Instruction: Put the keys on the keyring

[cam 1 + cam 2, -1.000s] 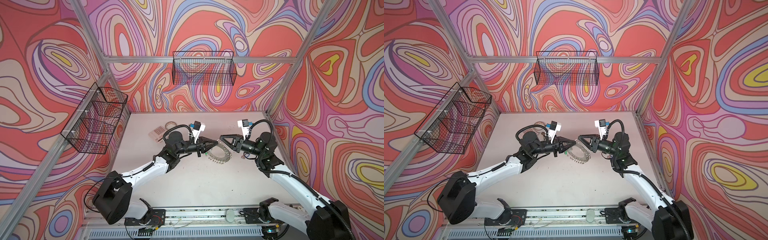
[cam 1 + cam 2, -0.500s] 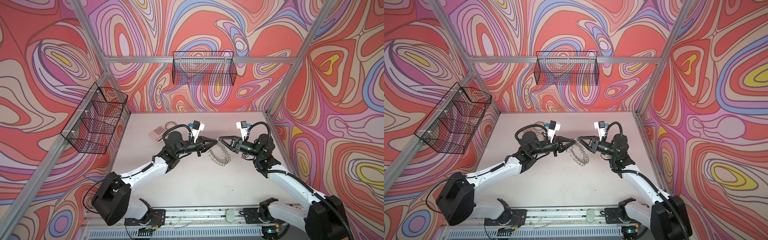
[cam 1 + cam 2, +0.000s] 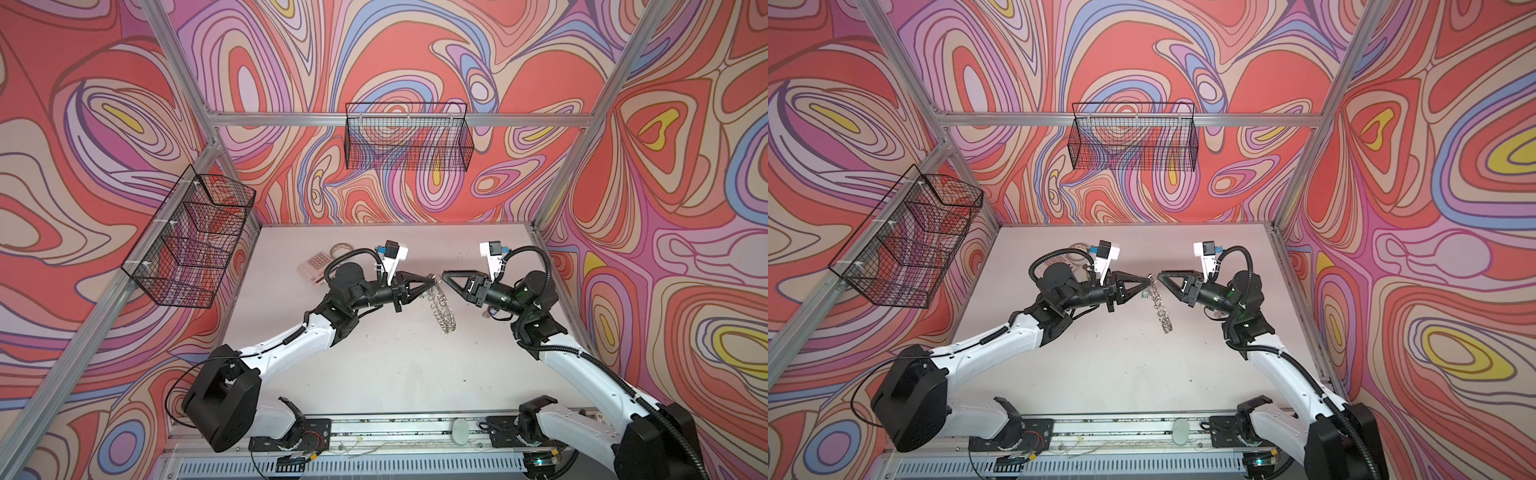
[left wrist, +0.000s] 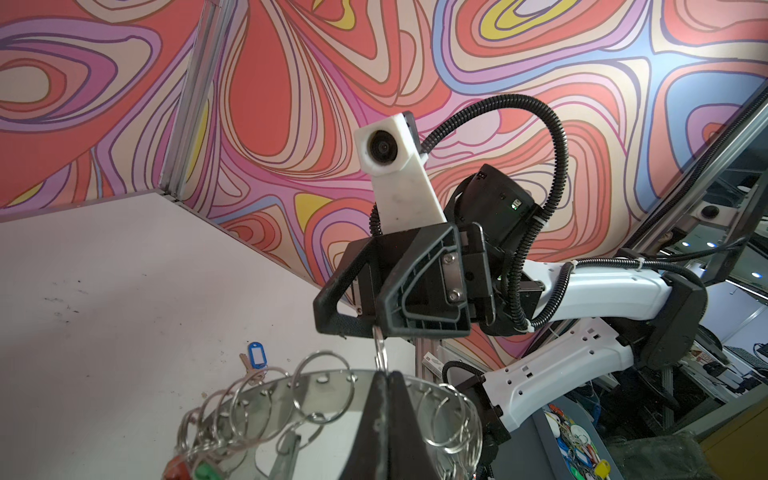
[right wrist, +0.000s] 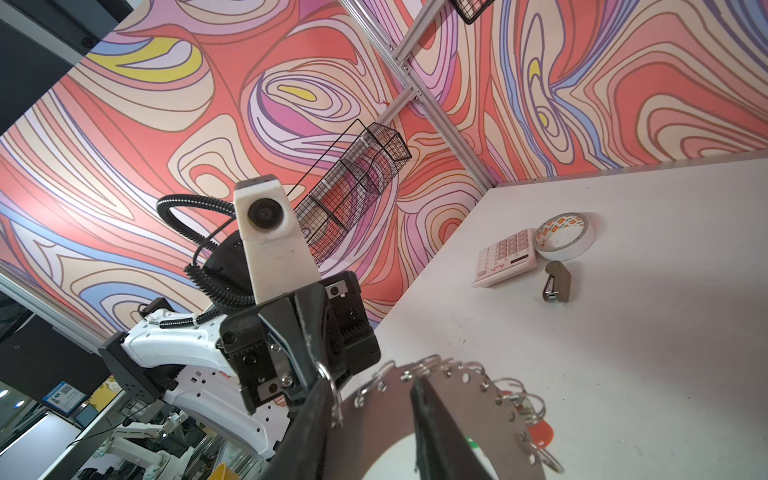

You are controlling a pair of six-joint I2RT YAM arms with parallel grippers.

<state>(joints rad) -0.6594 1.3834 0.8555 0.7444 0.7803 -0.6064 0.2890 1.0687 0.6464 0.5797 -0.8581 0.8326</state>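
Observation:
The keyring [image 3: 443,308] [image 3: 1163,310], a grey disc fringed with wire loops, hangs edge-on above the table from my left gripper [image 3: 432,279] [image 3: 1148,278]. In the left wrist view that gripper [image 4: 388,376] is shut on one wire loop [image 4: 379,351] at the disc's rim [image 4: 332,399]. My right gripper [image 3: 445,276] [image 5: 368,384] faces it tip to tip, open, its fingers [image 5: 432,424] just short of the keyring. Keys with red-orange [image 5: 540,434] and green [image 5: 471,442] tags hang from the loops. A blue-tagged key [image 4: 256,354] lies on the table.
A calculator [image 5: 505,257] [image 3: 316,266], a tape roll [image 5: 563,232] [image 3: 338,250] and a small brown stapler [image 5: 557,282] lie at the back left of the table. Black wire baskets hang on the left wall [image 3: 191,237] and the back wall [image 3: 409,141].
My right gripper's jaws have opened wider. The keyring has swung from lying slanted between the grippers to hanging edge-on from the left gripper, and both grippers have stayed at about the same height.

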